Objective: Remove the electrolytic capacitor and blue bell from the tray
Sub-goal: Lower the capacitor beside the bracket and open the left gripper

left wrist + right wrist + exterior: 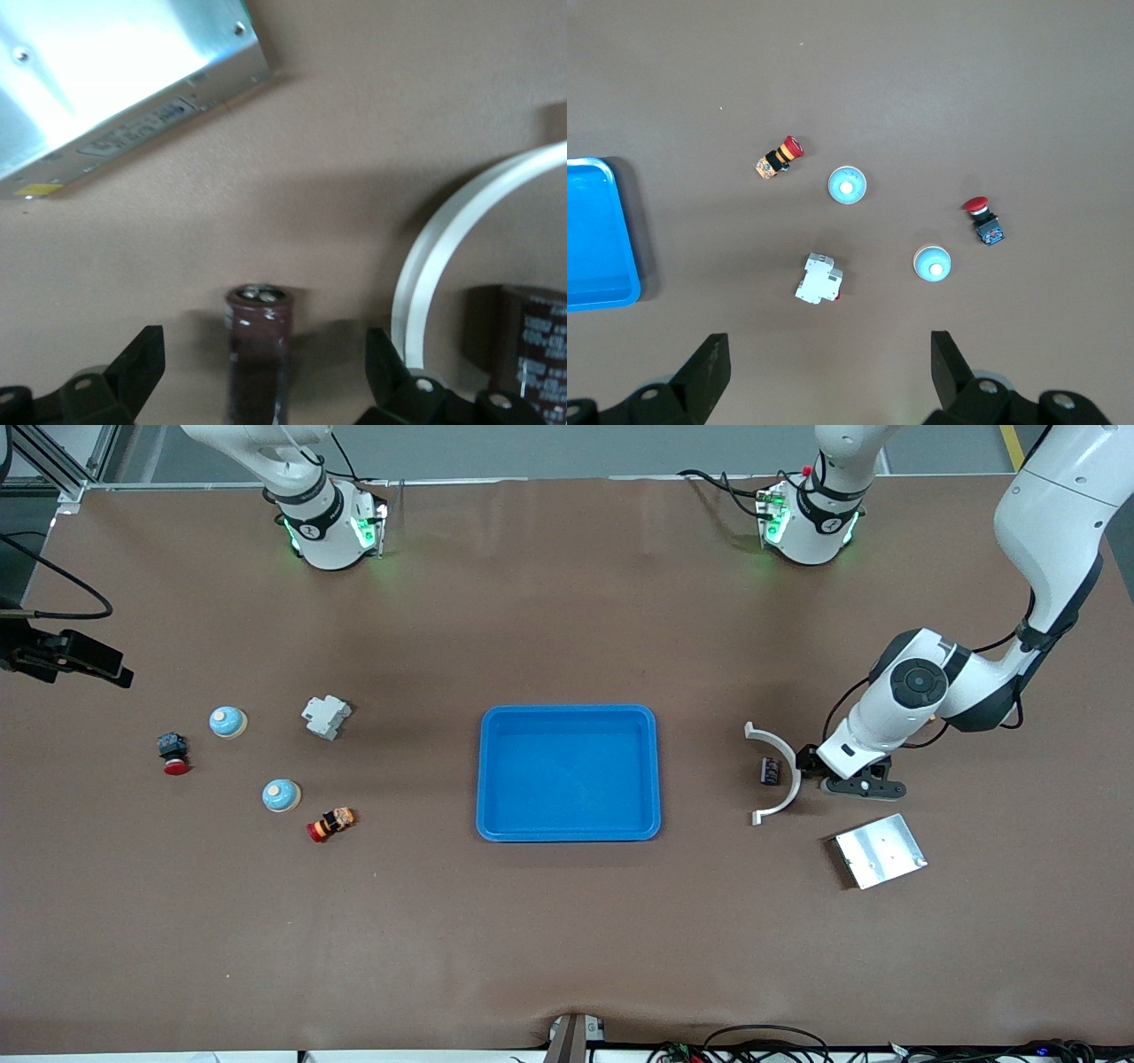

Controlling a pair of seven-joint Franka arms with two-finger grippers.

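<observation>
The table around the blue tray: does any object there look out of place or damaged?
Nothing looks damaged or spilled. The blue tray is empty. One capacitor lies on the table between the open fingers of the left gripper, and another capacitor lies inside the white curved piece.

— Where's the capacitor [258, 350]?
— A dark brown cylinder with a silver end, lying on the table beside the white arc [778, 769].
— The bells?
— Two blue domes [228, 721] [281, 794], upright, toward the right arm's end.
</observation>
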